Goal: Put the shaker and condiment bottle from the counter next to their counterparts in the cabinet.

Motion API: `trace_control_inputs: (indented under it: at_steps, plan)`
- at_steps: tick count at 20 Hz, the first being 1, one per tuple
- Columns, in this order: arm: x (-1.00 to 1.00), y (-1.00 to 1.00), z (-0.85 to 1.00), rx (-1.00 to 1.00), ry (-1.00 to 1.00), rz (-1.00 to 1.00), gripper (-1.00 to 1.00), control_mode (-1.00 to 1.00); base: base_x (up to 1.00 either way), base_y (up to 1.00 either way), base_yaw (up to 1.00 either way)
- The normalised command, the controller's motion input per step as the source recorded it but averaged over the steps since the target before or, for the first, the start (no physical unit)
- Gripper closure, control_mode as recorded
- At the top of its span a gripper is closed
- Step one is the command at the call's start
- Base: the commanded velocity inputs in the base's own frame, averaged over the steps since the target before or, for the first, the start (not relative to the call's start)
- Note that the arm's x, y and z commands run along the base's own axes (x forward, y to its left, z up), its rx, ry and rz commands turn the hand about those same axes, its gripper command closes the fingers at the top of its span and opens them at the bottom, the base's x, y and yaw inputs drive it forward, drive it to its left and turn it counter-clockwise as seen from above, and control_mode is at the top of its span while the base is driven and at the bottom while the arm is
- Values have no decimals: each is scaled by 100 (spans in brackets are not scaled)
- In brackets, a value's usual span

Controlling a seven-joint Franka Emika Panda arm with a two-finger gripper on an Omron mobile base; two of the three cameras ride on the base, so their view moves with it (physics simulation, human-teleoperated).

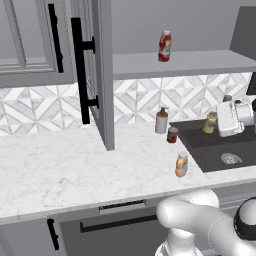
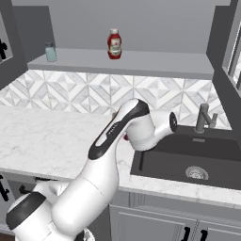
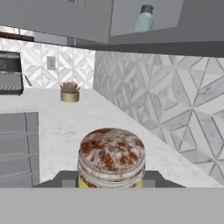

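Right in front of your hand camera sits the shaker (image 3: 111,156), its mottled tan-grey cap facing you and a strip of yellow-green body showing just under it, with the dark fingers (image 3: 65,178) tight against both sides: your jaws are clamped on it. From the left base camera you see the same shaker (image 1: 210,122) at the tip of the gripper (image 1: 216,121), held above the dark sink basin (image 1: 220,145) at the right end of the counter (image 1: 60,165).

Working down in size, the counter is the wide white marble slab running across your view. Above it the cabinet (image 1: 180,64) stands with its door (image 1: 102,75) swung out towards you, the long black bar handle (image 1: 79,70) on its face. Your white arm (image 2: 117,141) rises across the right base camera's picture and hides the counter things behind it.

On the cabinet shelf stands the red bottle (image 1: 164,46) with its white cap and label, upright and alone near the middle; from the right base camera you also see a small pale blue-green jar (image 2: 51,52) at the shelf's left end, well apart from the red bottle.

On the counter, the beige pump dispenser (image 1: 161,121) stands by the backsplash, the small red can (image 1: 172,135) just beside it towards the sink. The condiment bottle (image 1: 181,164) stands upright near the counter's front edge, close to the basin's left corner.
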Motion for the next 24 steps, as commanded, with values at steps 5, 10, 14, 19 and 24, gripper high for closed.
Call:
trace_control_inputs:
  at_steps: [5, 10, 14, 19, 24]
  plan:
    - [-13, 29, 45, 0, 0, 0, 100, -100, 0, 0, 0]
    - [-4, 34, 43, 0, 2, 0, 100, -100, 0, 0, 0]
    - [-14, 22, 57, 0, 4, 0, 100, -100, 0, 0, 0]
    - [-33, 23, 57, 0, 3, 0, 100, -100, 0, 0, 0]
    - [-9, 53, 47, -1, -1, 0, 100, -100, 0, 0, 0]
